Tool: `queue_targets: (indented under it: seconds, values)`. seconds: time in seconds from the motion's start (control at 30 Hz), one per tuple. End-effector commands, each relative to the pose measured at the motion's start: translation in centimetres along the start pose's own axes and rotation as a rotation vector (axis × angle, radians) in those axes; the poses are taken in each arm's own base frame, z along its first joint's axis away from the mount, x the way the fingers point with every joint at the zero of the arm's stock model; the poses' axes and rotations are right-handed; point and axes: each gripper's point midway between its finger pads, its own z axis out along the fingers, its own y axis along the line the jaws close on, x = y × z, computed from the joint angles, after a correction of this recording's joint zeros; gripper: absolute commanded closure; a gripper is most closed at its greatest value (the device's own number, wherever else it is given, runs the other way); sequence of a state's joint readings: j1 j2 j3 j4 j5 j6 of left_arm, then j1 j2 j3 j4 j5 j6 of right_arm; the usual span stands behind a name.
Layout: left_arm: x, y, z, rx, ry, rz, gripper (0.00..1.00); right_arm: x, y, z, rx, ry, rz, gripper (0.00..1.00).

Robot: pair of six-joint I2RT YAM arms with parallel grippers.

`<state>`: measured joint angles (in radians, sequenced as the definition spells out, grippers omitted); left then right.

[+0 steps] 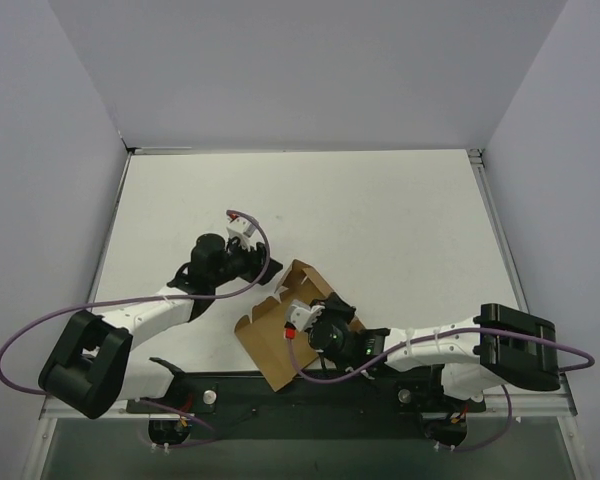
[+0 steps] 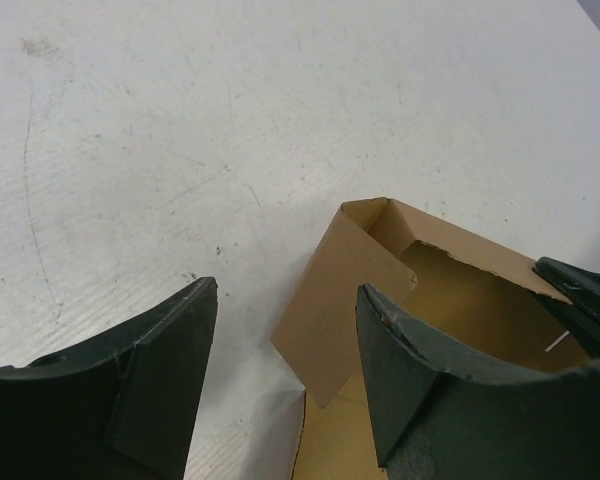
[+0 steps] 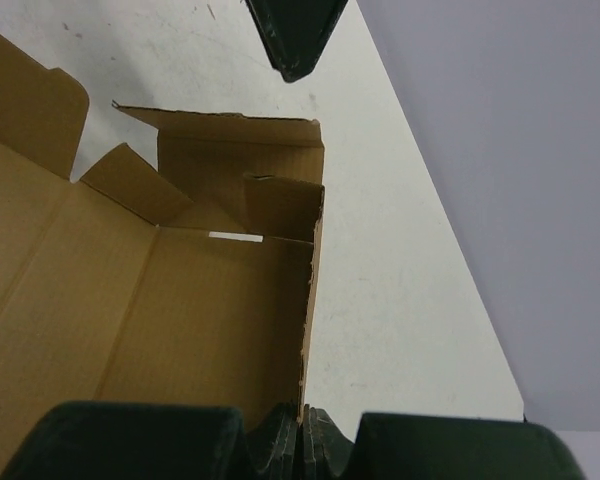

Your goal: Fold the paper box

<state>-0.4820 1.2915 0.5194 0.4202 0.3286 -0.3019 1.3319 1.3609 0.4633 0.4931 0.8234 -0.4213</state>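
paper box [image 1: 270, 345] half-folded at near centre of table [image 1: 380, 220], between the two arms; right gripper [image 3: 302, 428] pinched tight on the top edge of its raised right-side wall, left gripper [image 2: 285, 290] spread wide just left of the box's far corner

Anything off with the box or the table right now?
Nothing torn or spilled. The paper box sits skewed to the table edges, its near corner seemingly over the black rail. Only the far end and the right-side wall are folded up; the rest is unfolded. Right tool is pinched on a raised wall, left tool open beside it.
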Motion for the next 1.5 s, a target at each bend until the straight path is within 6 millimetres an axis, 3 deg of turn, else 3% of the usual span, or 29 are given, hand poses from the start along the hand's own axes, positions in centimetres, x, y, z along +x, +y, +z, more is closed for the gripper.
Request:
queue_targets:
  seconds: [0.0, 0.37, 0.53, 0.67, 1.07, 1.17, 1.33, 1.47]
  values:
    - [-0.3, 0.9, -1.0, -0.022, -0.024, 0.011, 0.33, -2.8, -1.3, -0.5, 0.070, -0.039, -0.042, 1.00]
    - [-2.4, 1.0, -2.4, -0.015, -0.107, -0.025, 0.33, -4.8, -2.8, -0.3, 0.134, -0.075, -0.209, 1.00]
    - [-2.6, 1.2, -2.6, -0.027, -0.121, -0.041, 0.33, -4.9, -2.4, 0.1, 0.167, -0.074, -0.288, 1.00]
    - [-2.4, 1.4, -2.5, -0.029, -0.111, -0.059, 0.33, -4.8, -1.0, 0.4, 0.162, -0.071, -0.362, 1.00]
    - [-1.8, 2.3, -3.5, -0.071, -0.121, -0.084, 0.34, -6.8, 0.6, -1.9, 0.223, -0.145, -0.475, 1.00]
    - [-1.4, 3.0, -4.1, -0.109, -0.135, -0.102, 0.33, -6.8, 1.2, -2.2, 0.230, -0.156, -0.489, 1.00]
    - [-2.6, 3.5, -5.6, -0.114, -0.210, -0.127, 0.31, -6.6, 1.9, -2.5, 0.225, -0.162, -0.507, 1.00]
    - [-1.4, 4.5, -5.1, -0.145, -0.149, -0.139, 0.30, -6.7, 1.9, -2.7, 0.219, -0.171, -0.496, 1.00]
